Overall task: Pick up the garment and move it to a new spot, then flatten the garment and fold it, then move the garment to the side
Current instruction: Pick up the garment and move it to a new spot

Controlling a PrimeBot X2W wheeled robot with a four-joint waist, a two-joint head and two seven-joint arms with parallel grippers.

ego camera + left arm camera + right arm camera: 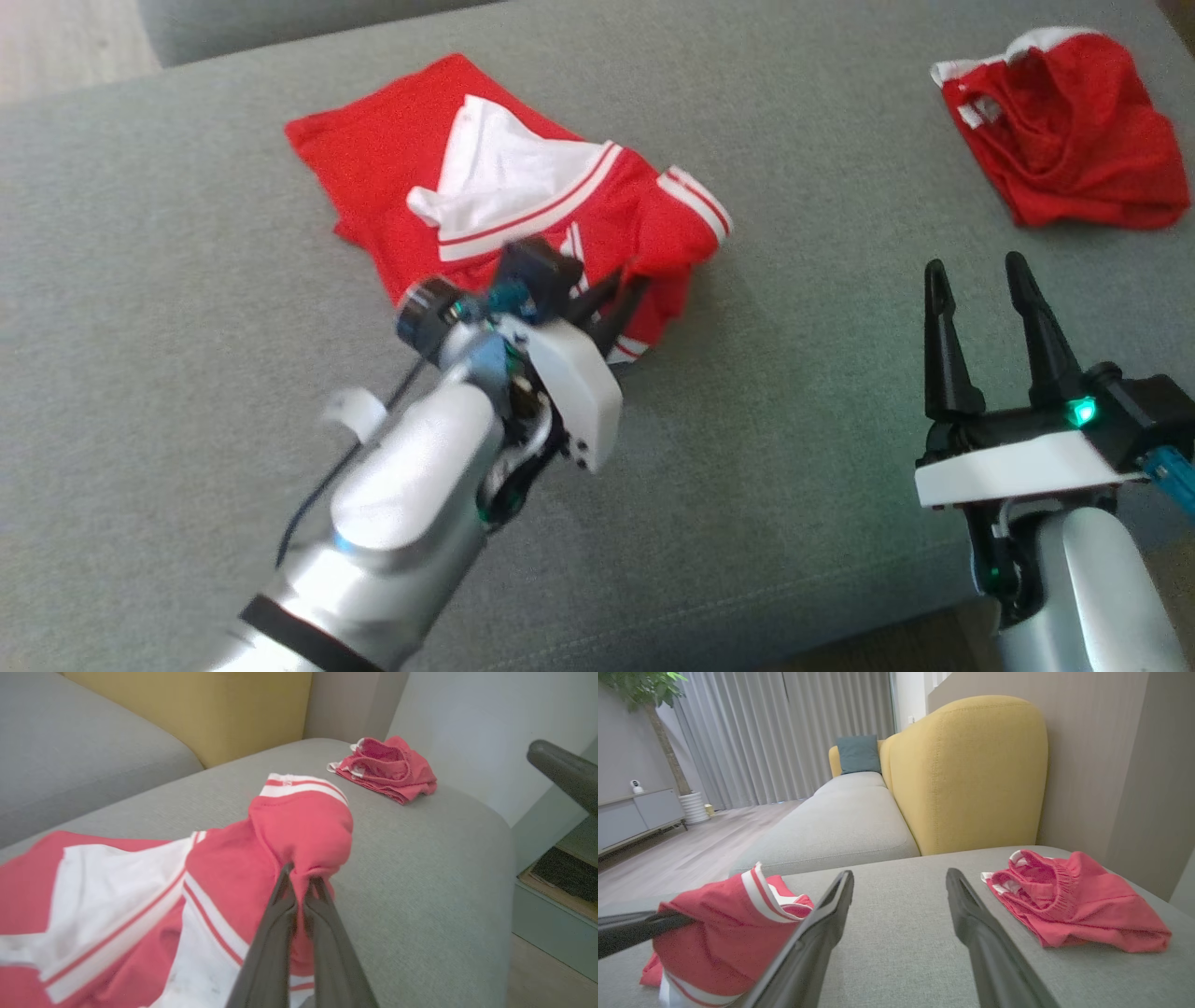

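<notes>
Two tools: left tool [301,873] pinches near edge of garment [373,159], right tool [976,271] spread wide, empty. Garment lies mid sofa seat [187,373]. We judge folding in hand; next we carry pinched edge across, release flat.

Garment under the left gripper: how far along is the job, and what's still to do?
Done: nothing clearly; the garment lies rumpled on the cushion, neither flat nor folded. In hand: the left gripper is shut on a red fold by the striped cuff. The right gripper is open, apart from the cloth. Left: flattening, folding, moving it aside. A second garment lies at far right.
</notes>
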